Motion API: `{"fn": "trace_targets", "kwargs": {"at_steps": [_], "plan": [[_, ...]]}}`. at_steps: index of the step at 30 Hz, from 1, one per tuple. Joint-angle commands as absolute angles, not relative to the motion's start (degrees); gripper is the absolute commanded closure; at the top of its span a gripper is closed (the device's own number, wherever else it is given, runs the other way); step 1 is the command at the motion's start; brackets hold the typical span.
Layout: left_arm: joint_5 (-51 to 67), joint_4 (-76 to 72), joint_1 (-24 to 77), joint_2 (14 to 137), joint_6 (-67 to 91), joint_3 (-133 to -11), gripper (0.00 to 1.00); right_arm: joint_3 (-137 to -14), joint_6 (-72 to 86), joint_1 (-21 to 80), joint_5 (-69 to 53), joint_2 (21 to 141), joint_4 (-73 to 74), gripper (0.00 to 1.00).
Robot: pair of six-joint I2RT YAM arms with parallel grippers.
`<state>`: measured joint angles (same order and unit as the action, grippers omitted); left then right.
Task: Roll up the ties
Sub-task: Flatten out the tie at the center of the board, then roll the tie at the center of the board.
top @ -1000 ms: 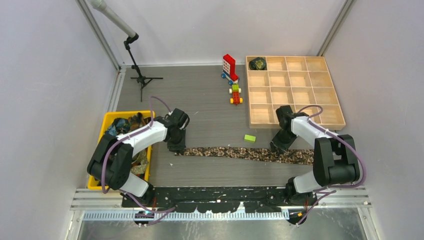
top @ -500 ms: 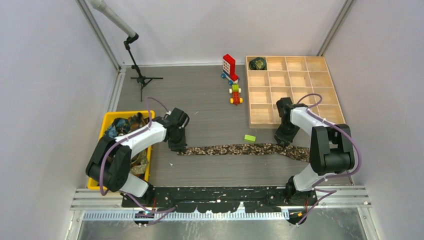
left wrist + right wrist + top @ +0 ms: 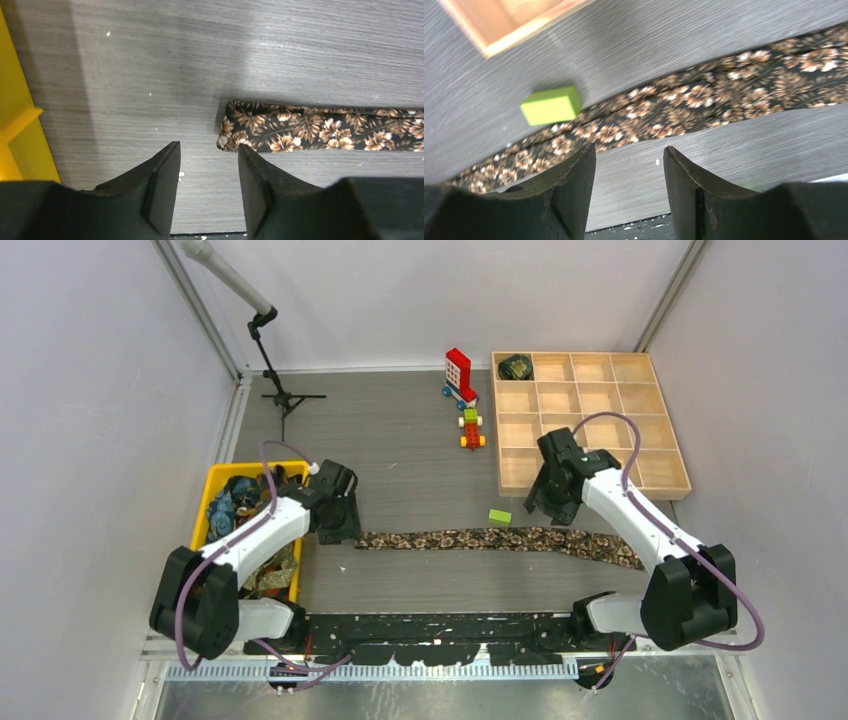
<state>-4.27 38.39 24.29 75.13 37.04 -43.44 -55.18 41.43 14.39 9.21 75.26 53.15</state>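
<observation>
Tools both spread, nothing between the jaws: left tool, right tool. Brown leaf-print tie lies flat on the worktop, long axis running left-right across the lower middle of the overhead view. Its left end sits just right of the left tool, not touching. The right tool hangs just above the tie's right half in frame, near the green block. Judgement: the left arm is nearer the end where a roll would start

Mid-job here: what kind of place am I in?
Probably a robot test booth: plain white walls on metal posts, a tripod stand in the corner, a wooden grid tray and a yellow bin laid out.
</observation>
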Motion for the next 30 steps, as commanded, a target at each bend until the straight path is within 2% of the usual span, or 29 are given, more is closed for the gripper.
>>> {"fn": "trace_targets", "kwargs": {"at_steps": [1, 12, 20, 25, 30], "plan": [[-2.5, 35.8, 24.3, 69.0, 36.2, -41.5, 0.49, -57.6, 45.1, 20.5, 8.1, 72.7, 54.9, 0.43], [6.8, 28.1, 20.9, 71.5, 32.5, -38.4, 0.57, -59.7, 48.4, 30.5, 7.8, 72.3, 53.1, 0.45], [8.1, 27.0, 18.5, 75.9, 31.7, -37.6, 0.71, -59.7, 48.8, 36.3, 6.5, 70.4, 46.4, 0.46], [8.8, 26.6, 17.7, 76.7, 31.9, -36.8, 0.86, -56.3, 50.0, 40.0, 6.7, 66.7, 37.2, 0.37], [7.0, 27.5, 17.5, 72.5, 34.2, -35.5, 0.91, -52.8, 49.4, 43.2, 10.4, 63.9, 30.8, 0.29]]}}
